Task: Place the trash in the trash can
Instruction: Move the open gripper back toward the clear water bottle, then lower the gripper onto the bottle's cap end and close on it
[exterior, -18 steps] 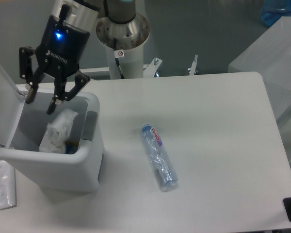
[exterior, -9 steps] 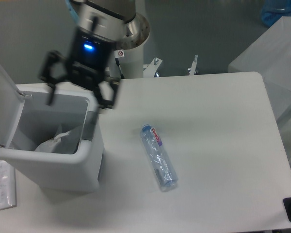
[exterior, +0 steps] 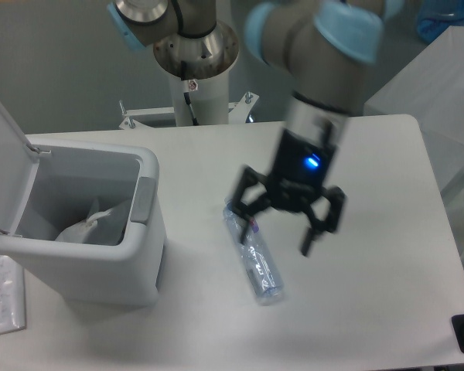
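A crushed clear bottle point(exterior: 256, 259) with a red-blue label lies on the white table at centre, its length running toward the front right. My gripper point(exterior: 274, 225) hangs open high above the bottle's upper end, fingers spread wide with nothing between them; it looks blurred by motion. The pale grey trash can point(exterior: 143, 232) stands at the left with its lid flipped up. The crumpled white wrapper point(exterior: 85, 228) lies inside it at the bottom.
The white table point(exterior: 379, 193) extends to the right and front. A clear plastic bag point(exterior: 1, 297) lies at the left edge beside the bin. The robot's base column point(exterior: 195, 54) stands at the back, with a pale box point(exterior: 441, 85) at the far right.
The gripper has swung from above the bin's right rim across the table to above the bottle, still open. The wrapper dropped into the bin a second ago and lies still.
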Controlling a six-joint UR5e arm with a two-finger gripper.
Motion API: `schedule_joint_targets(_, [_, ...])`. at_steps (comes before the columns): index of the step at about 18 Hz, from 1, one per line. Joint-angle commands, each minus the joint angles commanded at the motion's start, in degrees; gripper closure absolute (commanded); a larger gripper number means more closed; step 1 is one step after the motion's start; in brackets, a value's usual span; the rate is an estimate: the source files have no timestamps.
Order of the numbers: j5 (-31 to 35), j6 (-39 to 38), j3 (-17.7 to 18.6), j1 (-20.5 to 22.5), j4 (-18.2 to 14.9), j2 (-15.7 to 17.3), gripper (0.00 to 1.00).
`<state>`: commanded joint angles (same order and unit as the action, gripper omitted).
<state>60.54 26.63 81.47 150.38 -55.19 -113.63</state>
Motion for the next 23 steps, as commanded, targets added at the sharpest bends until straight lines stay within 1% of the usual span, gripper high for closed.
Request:
schedule_joint_targets(3, [3.3,0.8,0.6,0.0,-0.4,-2.6,0.00])
schedule_joint_targets(5, [7.6,1.8,0.8,-0.4,-0.7,-4.5,0.00])
schedule_joint_targets(7, [9.9,2.8,0.0,-0.7,-2.0,-6.4,0.00])
schedule_joint_targets(9, [10.1,3.1,-1.2,-1.0,-4.7,-7.4,0.00])
schedule_joint_targets(11, [10.4,4.1,-2.0,-1.0,-8.9,-7.7,0.00])
schedule_joint_targets(14, [14.8,7.3,-3.0,-1.4,-15.3,-8.4,0.00])
schedule_joint_targets(17, [17.1,7.4,-5.1,-2.4,-19.1,-10.1,0.00])
schedule_joint_targets(19, [18.4,7.3,-5.6,-3.3,-20.0,-11.1,0.00])
schedule_joint_targets(21, [20.0,7.2,-5.5,-4.2,-20.1,-12.0,0.00])
schedule_joint_targets(23, [20.4,6.7,-5.7,-5.2,-20.1,-12.5,0.00])
